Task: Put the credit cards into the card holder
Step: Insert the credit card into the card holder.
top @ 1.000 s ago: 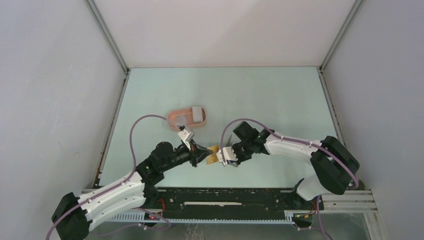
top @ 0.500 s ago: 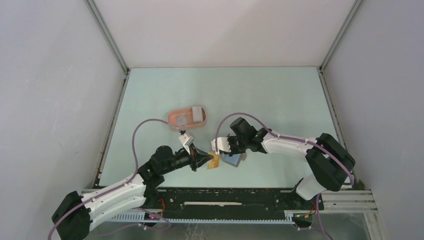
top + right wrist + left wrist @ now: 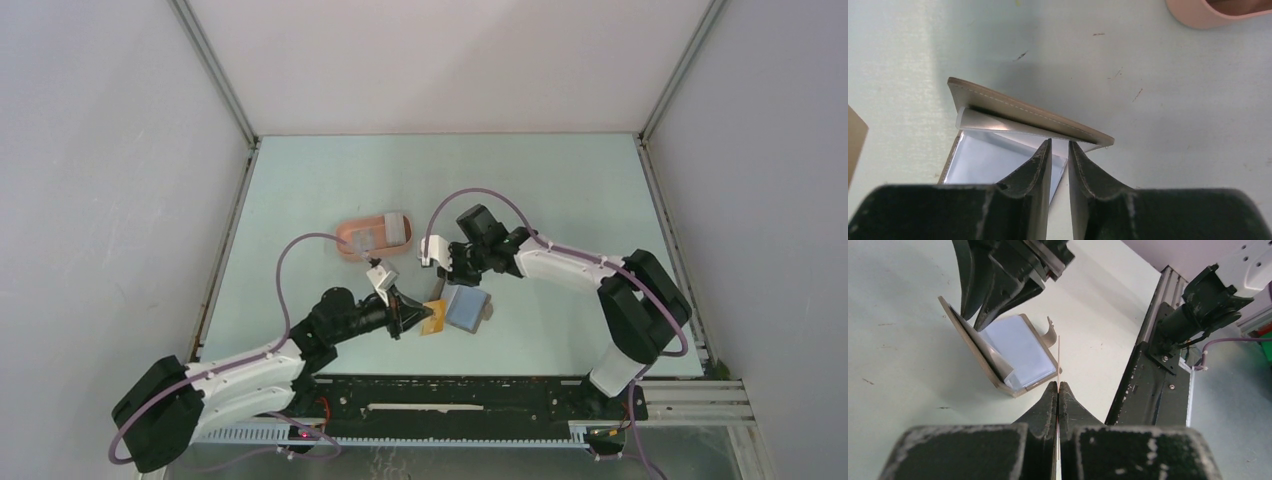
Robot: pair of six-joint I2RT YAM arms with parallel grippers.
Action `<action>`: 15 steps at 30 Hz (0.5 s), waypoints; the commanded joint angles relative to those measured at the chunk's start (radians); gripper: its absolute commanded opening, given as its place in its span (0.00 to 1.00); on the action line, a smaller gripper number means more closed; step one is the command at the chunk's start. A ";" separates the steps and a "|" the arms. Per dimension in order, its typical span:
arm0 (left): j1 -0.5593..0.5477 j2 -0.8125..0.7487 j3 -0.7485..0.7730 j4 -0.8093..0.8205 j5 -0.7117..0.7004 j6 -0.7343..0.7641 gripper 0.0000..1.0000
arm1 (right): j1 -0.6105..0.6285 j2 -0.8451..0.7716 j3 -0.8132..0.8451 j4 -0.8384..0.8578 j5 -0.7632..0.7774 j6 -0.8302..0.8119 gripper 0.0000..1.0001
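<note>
Top external: oval salmon-pink tray

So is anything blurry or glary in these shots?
Left wrist: the left gripper is blurred near the lens, and the wallet pocket looks washed out. Right wrist: glare streak on the wallet's clear sleeve, right gripper base soft. Top view: sharp, even light.

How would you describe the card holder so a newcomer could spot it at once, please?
On the pale green table, look just right of centre, to the right of the left hand. The card holder is the flat grey wallet; unlike the salmon-pink oval tray nearby, it has a flap.
</note>
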 commanded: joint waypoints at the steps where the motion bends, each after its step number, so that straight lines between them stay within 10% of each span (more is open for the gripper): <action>1: 0.005 0.064 0.044 0.068 0.009 0.075 0.00 | -0.020 0.063 0.100 -0.118 -0.079 0.090 0.26; 15: 0.004 0.352 0.136 0.268 -0.020 0.030 0.00 | -0.048 0.215 0.276 -0.299 -0.157 0.205 0.24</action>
